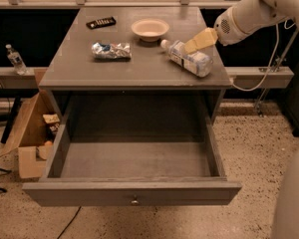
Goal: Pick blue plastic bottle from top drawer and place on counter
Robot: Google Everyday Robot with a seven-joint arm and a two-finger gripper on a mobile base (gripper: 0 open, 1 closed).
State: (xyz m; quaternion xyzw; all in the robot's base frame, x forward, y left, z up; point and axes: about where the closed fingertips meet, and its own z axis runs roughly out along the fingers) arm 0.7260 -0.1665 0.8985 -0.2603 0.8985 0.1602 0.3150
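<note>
The blue plastic bottle (189, 59) lies on its side on the counter (139, 71), at the right, with its white cap pointing toward the bowl. My gripper (199, 40) hangs just above the bottle's middle, with tan fingers, open and no longer gripping it. The white arm comes in from the upper right. The top drawer (134, 190) is pulled fully out below the counter and its inside is bare; the small round knob is at the centre of its front.
A white bowl (149, 29), a crumpled silver foil bag (111, 50) and a black remote (100, 22) lie on the counter. A cardboard box (30, 133) stands on the floor at the left. A small clear bottle (14, 59) stands on the left ledge.
</note>
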